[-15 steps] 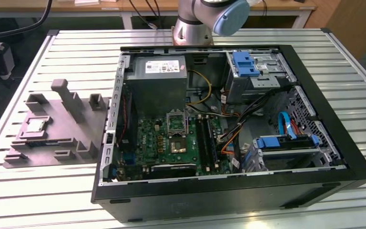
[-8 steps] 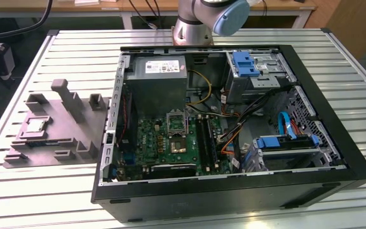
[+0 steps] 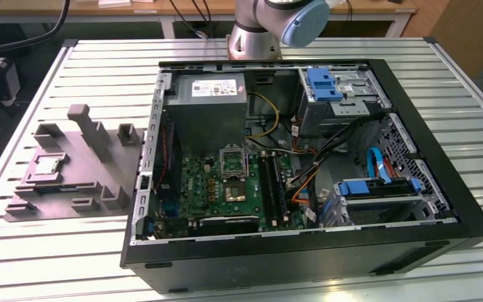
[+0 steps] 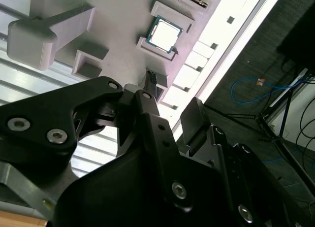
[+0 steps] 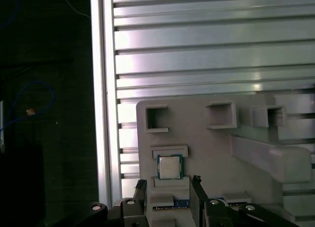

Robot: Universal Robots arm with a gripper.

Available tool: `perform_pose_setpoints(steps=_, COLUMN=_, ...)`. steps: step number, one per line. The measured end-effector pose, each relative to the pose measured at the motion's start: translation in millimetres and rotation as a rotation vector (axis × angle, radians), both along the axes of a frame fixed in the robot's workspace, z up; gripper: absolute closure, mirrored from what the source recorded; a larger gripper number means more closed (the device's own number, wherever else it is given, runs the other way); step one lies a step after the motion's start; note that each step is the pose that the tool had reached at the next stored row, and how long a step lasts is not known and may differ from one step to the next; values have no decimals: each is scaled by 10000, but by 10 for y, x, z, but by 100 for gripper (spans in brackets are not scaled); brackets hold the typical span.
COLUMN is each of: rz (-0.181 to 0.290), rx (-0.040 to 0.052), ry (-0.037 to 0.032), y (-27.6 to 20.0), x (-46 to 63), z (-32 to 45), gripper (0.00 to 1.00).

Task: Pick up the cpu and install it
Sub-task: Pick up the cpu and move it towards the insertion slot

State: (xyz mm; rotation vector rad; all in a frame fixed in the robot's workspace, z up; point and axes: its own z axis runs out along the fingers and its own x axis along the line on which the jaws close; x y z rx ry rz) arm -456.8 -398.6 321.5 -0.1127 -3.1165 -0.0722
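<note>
Exterior view, left side: the grey tray (image 3: 78, 173) is sitting on the slatted counter (image 3: 57, 251), and the cpu (image 3: 47, 165) is lying flat in a pocket near the tray's left edge. To the right, the open case (image 3: 309, 251) is lying on its side, exposing the green board (image 3: 216, 189).

First wrist view: the hand (image 5: 168, 182) is hovering over the tray. Its fingers (image 5: 141, 187) are spread apart and gripping nothing. The cpu (image 5: 170, 166) is lying just beyond the tips.

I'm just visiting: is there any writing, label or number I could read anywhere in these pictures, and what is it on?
White label on the power supply: print too small to read.
Top of the cpu: markings too faint to read.
Green motherboard: nothing legible.
So no text can be quoted.
</note>
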Motion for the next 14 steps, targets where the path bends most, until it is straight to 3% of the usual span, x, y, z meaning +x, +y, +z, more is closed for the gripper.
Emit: perform_pose_setpoints(steps=14, rz=0, rx=0, ry=1, y=0, x=0, z=-25, gripper=53)
